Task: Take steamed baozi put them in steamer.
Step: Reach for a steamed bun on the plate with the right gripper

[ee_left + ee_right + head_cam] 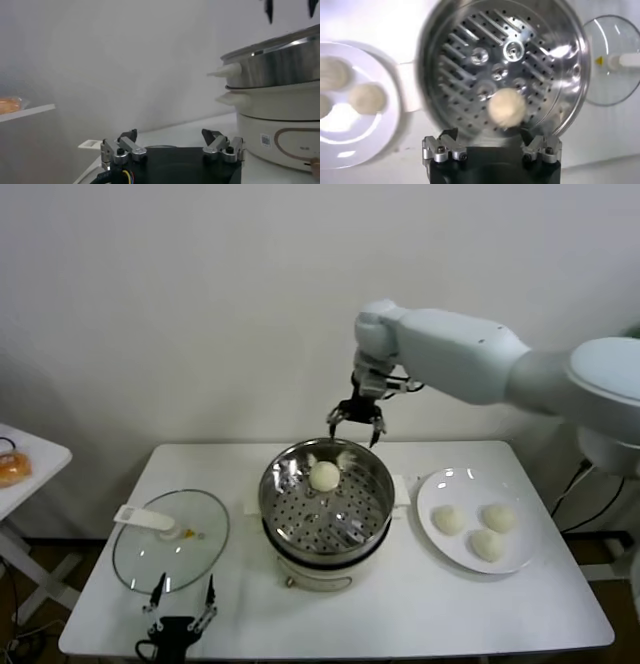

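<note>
Resting in steamer (290, 494) — one baozi (324, 476), three on plate (432, 536), right gripper (356, 422) wide open, empty.

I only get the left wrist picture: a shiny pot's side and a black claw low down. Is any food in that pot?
Observer: Yes. One bun lies on the holed tray inside the steamer, toward the far side.
Operator: Are there more buns anywhere?
Observer: Three more sit on a white plate, right of the steamer.
Operator: Two dark points hang at the top of my picture. What are they?
Observer: The right end effector, open and empty, above the steamer's far rim.
Operator: And my claw?
Observer: That is the left end effector, open, at the table's near edge beside a glass lid.
</note>
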`<act>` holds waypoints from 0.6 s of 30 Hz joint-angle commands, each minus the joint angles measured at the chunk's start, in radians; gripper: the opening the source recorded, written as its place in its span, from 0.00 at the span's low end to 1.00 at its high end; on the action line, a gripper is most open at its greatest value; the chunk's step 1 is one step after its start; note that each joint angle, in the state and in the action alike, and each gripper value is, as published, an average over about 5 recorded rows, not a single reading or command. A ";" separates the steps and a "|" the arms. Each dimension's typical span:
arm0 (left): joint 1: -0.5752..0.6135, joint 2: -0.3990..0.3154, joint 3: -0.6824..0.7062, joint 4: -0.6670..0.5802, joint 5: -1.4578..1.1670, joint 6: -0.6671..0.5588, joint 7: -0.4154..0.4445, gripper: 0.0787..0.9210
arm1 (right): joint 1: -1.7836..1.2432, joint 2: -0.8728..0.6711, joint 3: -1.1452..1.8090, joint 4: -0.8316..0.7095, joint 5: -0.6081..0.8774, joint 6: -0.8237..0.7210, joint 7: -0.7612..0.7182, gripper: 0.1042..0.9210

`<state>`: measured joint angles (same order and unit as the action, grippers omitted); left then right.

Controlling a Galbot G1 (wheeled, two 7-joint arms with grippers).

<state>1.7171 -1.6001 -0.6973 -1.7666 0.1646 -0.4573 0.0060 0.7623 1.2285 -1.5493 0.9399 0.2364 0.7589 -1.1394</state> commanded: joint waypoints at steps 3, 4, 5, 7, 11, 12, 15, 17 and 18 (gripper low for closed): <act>0.000 -0.001 0.000 -0.002 0.002 -0.001 0.000 0.88 | 0.122 -0.245 -0.264 0.142 0.187 -0.557 0.130 0.88; 0.000 -0.002 0.000 -0.002 0.002 -0.001 0.000 0.88 | 0.121 -0.264 -0.273 0.159 0.196 -0.592 0.134 0.88; 0.000 -0.001 0.000 -0.001 0.002 -0.001 0.000 0.88 | 0.118 -0.284 -0.279 0.176 0.205 -0.624 0.134 0.88; -0.002 -0.001 0.002 0.001 0.003 0.000 0.001 0.88 | 0.110 -0.317 -0.288 0.208 0.225 -0.688 0.134 0.88; -0.005 -0.001 0.006 0.007 0.006 0.000 0.001 0.88 | 0.079 -0.366 -0.281 0.266 0.298 -0.821 0.129 0.88; -0.006 -0.001 0.007 0.008 0.007 0.001 0.002 0.88 | 0.067 -0.375 -0.275 0.277 0.313 -0.847 0.130 0.88; -0.004 -0.001 0.007 0.009 0.009 0.001 0.002 0.88 | 0.027 -0.389 -0.259 0.298 0.342 -0.899 0.134 0.88; -0.003 0.000 0.004 0.009 0.009 0.001 0.002 0.88 | -0.004 -0.391 -0.251 0.301 0.342 -0.920 0.137 0.88; -0.003 0.001 0.003 0.010 0.009 0.001 0.002 0.88 | -0.019 -0.391 -0.247 0.299 0.335 -0.927 0.138 0.88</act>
<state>1.7136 -1.6004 -0.6935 -1.7587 0.1732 -0.4572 0.0079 0.7861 0.9251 -1.7576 1.1618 0.4861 0.0692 -1.0272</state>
